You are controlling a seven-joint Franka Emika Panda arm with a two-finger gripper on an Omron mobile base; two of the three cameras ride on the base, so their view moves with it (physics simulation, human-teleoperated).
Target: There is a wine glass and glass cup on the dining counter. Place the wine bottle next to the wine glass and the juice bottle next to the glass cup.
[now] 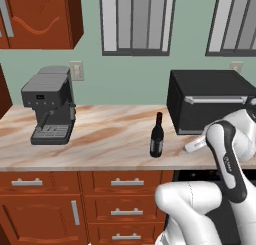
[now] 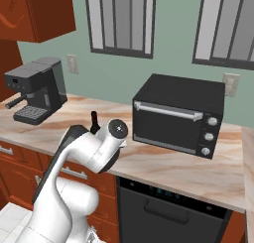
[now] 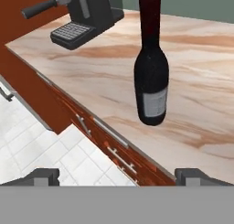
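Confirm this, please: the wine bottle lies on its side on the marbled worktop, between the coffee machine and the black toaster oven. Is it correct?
Not quite. The wine bottle stands upright, not on its side, as the left base view shows. The rest holds: it is on the marbled worktop, between the coffee machine and the black toaster oven.

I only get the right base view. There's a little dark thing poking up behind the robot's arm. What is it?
Observer: That's the neck of the wine bottle. The left base view shows all of it, standing upright on the worktop.
Operator: Is the claw holding it?
Observer: No. In the hand view the claw is open, its tips wide apart, and the bottle stands ahead of it, untouched.
Operator: Does the bottle have a sticker?
Observer: Yes, the hand view shows a pale label low on its dark body.
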